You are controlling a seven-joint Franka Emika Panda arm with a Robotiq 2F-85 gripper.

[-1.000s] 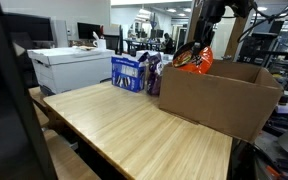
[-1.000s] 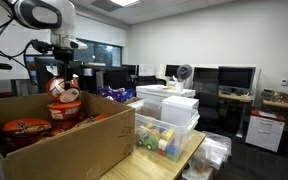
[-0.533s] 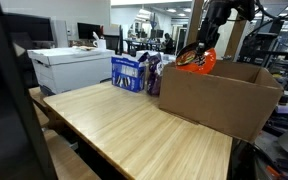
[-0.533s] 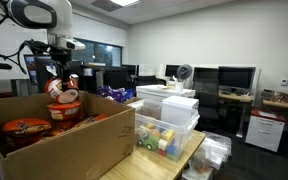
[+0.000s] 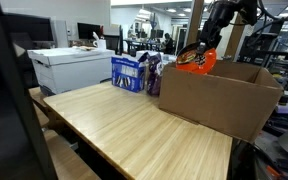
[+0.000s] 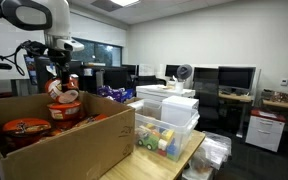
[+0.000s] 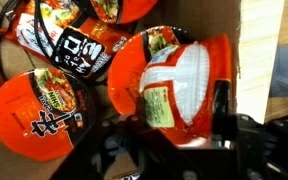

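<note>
In an exterior view, looking low across the table, box at two o'clock. In an exterior view, set right beside that box, at ten o'clock. Shared: the box. From the wrist, pointing down, close over a noodle bowl.

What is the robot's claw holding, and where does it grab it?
An orange noodle bowl, pinched at one edge by the gripper, above the box.

Black "辛" char. on orange noodle bowl lid lower left in wrist view, bold black-white char. on second lid only partly legible, sticker on tipped bowl w/ small print too blurred, ext. views nothing readable
</note>
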